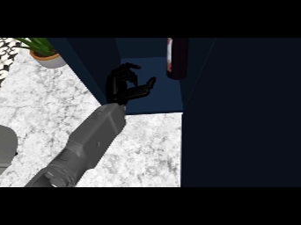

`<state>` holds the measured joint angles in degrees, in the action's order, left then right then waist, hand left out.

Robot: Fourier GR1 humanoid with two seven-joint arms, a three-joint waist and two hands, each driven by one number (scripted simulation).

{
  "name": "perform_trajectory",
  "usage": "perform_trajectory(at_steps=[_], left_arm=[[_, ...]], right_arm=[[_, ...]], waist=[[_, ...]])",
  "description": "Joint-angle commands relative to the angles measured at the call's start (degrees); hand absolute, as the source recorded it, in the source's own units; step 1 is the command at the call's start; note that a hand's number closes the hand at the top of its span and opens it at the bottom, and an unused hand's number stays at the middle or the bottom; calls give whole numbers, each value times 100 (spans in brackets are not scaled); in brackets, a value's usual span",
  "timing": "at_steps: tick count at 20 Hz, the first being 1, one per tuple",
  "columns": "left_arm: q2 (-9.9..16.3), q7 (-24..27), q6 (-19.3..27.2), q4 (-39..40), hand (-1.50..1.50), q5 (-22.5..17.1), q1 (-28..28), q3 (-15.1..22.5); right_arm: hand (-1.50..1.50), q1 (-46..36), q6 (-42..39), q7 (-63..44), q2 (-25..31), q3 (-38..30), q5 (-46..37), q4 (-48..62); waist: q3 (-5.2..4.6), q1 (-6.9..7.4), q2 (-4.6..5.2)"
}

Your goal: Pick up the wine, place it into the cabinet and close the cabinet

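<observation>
Wine bottle (177, 59) top cut off; plant (39, 46) leaves cropped

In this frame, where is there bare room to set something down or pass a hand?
Bare marble counter lies open between the potted plant and the forearm, and again between the forearm and the dark cabinet door. Inside the cabinet it is crowded: the left hand fills the left side, the wine bottle stands at the back right.

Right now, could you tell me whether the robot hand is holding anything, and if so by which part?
Nothing is held. The left robot hand is open at the cabinet mouth, apart from the wine bottle standing inside.
</observation>
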<state>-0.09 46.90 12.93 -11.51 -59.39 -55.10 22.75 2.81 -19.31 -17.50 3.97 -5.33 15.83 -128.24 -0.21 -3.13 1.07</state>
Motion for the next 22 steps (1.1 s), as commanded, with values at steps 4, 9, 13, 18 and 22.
perform_trajectory(at_steps=[4, 9, 13, 18, 22], left_arm=[[79, 547, -123, 46, -150, 174, 160, -121], [141, 758, -281, -370, -150, 311, 453, -17], [200, 660, 76, -935, -150, 405, 852, 152], [420, 235, 380, -1881, -150, 641, 1135, 401], [527, -261, 599, -3177, -150, 942, 1791, 935]], right_arm=[[-150, -79, 12, 154, -12, -29, -147, 191], [-150, -203, 98, 74, 4, -104, -113, 238], [-150, 122, 106, 7, -68, 54, -284, 35], [-150, 430, 93, -153, -90, 124, -136, -523], [-150, 72, 291, -336, -108, 156, -253, -301]], waist=[[19, 199, -71], [20, 295, -97], [24, 396, -148], [25, 398, -171], [29, 562, -210]])
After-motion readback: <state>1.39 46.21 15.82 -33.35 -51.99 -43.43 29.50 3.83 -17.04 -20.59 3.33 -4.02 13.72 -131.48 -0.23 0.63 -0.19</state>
